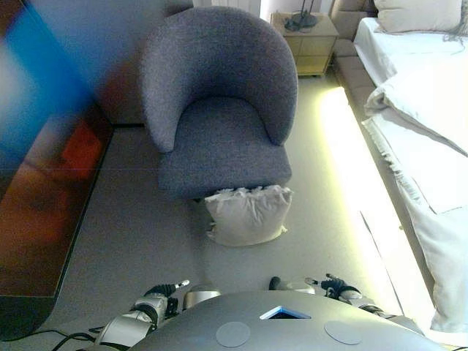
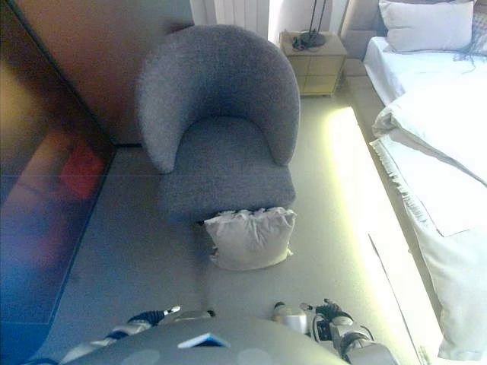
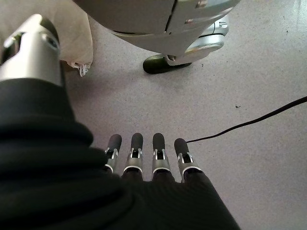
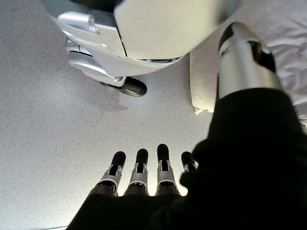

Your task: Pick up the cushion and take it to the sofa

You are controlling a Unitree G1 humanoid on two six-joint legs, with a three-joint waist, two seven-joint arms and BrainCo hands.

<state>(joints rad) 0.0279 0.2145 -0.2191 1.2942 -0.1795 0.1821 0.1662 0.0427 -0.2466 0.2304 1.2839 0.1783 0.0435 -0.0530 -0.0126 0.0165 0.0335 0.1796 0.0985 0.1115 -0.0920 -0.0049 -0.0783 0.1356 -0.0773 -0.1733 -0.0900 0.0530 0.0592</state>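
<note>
Cushion (image 1: 247,215) on floor against armchair (image 1: 219,102); bed (image 1: 424,131) near.

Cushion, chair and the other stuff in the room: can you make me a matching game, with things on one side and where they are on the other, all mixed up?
Things:
1. cushion
2. grey armchair
3. nightstand
4. bed

Places:
A. along the robot's right side of the room
B. on the floor, leaning against the front of the seat
C. in the far corner, between the chair and the bed
D. straight ahead, behind the cushion

Pairs: 1-B, 2-D, 3-C, 4-A

Both robot hands hang low and hold nothing: left robot hand, right robot hand.
</note>
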